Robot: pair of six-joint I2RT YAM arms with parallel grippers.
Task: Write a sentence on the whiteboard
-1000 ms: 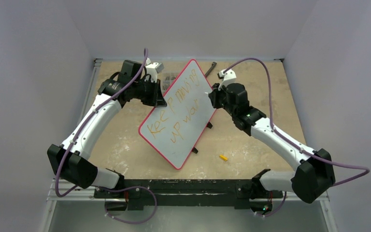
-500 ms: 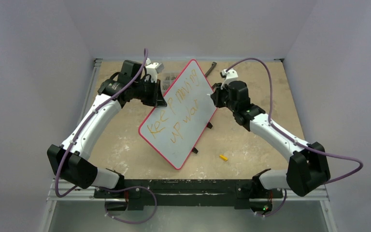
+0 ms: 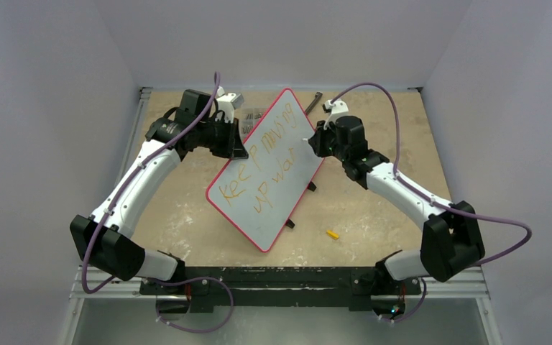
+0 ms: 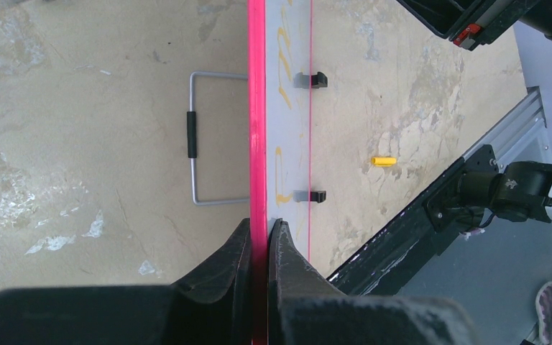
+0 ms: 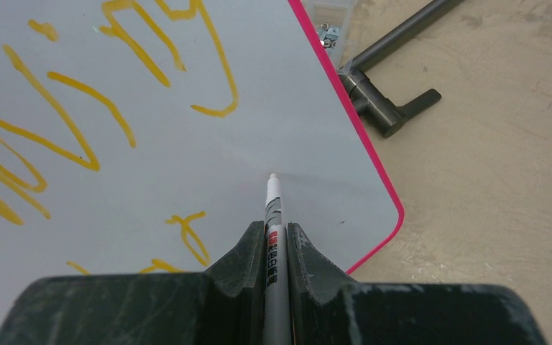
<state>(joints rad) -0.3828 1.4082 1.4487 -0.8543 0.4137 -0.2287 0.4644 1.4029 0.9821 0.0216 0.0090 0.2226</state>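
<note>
1. A large, flat, pale grey-white whiteboard (image 3: pixel 257 221) with a thin red frame is pictured on the scuffed beige table (image 3: pixel 381 208) between the two arms. It appears to be propped at a slant rather than laid flat.
2. The board's red frame is gripped edge-on by the black left claw (image 4: pixel 259 231), whose fingers are clamped tight on either side of it at the far-left edge.
3. A slim white-and-grey marker pen (image 5: pixel 273 200) is pinched in the black right claw (image 5: pixel 276 228), which is closed firmly around its barrel. The tip is aimed at bare board close to the rounded right corner. Whether the tip is pressed to the surface cannot be told.
4. The orange hand-drawn sentence (image 3: pixel 266 162) is set out in two lines. The upper line reads roughly "Keep moving" and the lower roughly "upwar", with a last letter seemingly missing.
5. The writing is judged to be almost finished, with the end of the second line in hand.
6. For the next move, the tip would need to be set on the bare patch after the last stroke. The closing letter would have to fit before the red frame while the board is held steady at its other edge.
</note>
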